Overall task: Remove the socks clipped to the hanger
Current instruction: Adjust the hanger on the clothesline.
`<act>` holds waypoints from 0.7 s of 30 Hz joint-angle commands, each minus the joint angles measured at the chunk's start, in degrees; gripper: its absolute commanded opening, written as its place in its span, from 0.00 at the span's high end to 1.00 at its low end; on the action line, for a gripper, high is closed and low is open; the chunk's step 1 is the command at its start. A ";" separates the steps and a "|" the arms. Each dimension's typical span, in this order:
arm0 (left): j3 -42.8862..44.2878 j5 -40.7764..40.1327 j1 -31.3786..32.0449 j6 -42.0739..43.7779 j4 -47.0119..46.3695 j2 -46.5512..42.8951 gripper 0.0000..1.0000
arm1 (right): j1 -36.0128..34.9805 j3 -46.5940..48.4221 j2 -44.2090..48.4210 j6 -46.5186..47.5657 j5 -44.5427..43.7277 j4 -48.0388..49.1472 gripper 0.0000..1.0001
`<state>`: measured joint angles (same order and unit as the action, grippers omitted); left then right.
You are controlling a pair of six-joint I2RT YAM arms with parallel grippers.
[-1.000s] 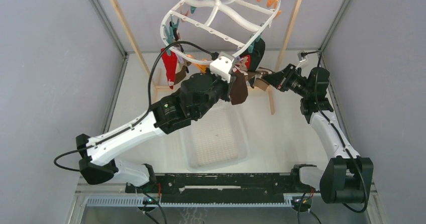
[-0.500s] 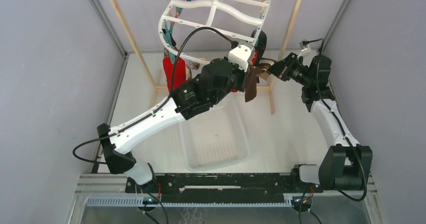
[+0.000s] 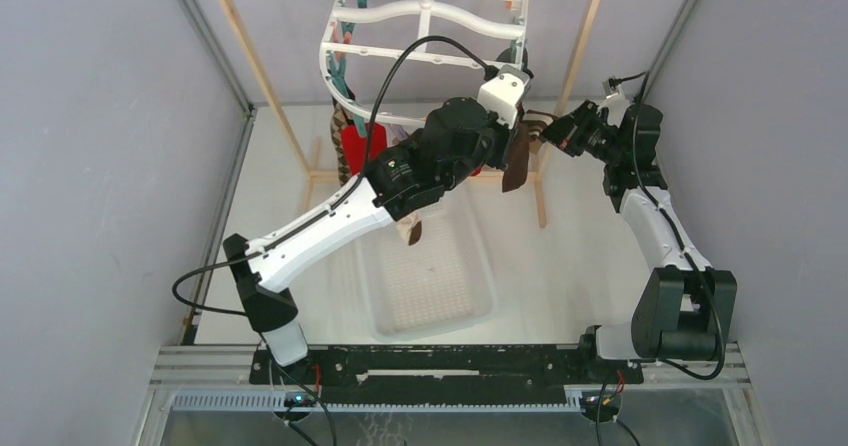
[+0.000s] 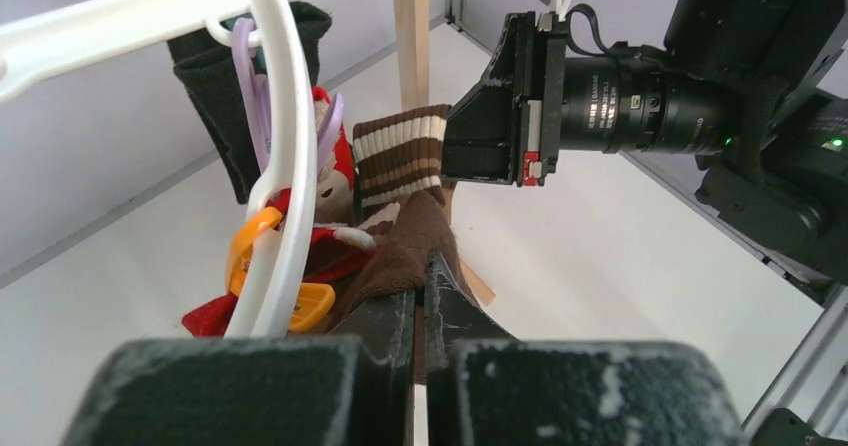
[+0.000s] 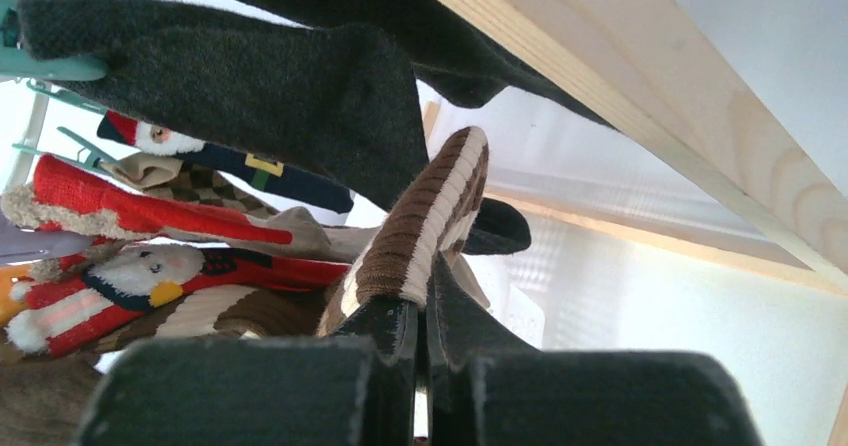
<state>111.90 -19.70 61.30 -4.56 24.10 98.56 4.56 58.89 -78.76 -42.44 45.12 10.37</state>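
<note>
Socks [image 5: 150, 216] mostly still clipped to the hanger [image 4: 285, 166], bunched red, black and navy under its rim, above the tabletop [image 3: 580, 266]. My left tool [image 4: 425, 266] is clenched on the brown striped sock [image 4: 400, 156]; my right tool [image 5: 420, 301] pinches its striped cuff. Can't tell if its clip has let go. Basket [image 3: 487, 276] waits below. I'd judge it early, nearly everything left.

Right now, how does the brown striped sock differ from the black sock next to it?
The brown striped sock has pale bands on its cuff; the black sock is plain dark. The brown striped sock is gripped by the left pincer and the right pincer; the black sock is held by a teal clip, untouched. Both are soft fabric.
</note>
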 commanded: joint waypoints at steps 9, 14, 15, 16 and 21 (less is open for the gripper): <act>2.69 -1.38 -0.39 -1.24 2.45 0.04 0.91 | 0.89 1.44 3.04 0.55 -0.28 -0.20 1.00; -8.90 -3.61 -0.26 -2.74 0.37 -8.19 0.56 | 0.66 -0.23 5.63 0.54 -0.56 -0.71 1.00; -12.01 -3.68 -0.22 -3.11 -0.77 -10.34 0.47 | 0.45 -0.34 5.82 0.54 -0.70 -0.78 1.00; -14.53 -3.79 -0.15 -3.50 -1.56 -12.37 0.05 | 0.31 -0.36 5.89 0.55 -0.88 -0.93 1.00; -23.95 -8.12 2.42 -5.23 0.01 -20.96 0.00 | -0.42 -0.51 5.69 1.60 -1.74 -1.70 1.00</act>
<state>92.51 -22.63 61.84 -7.75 25.89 86.04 4.69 58.61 -74.06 -42.28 44.84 8.67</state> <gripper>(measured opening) 0.995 0.018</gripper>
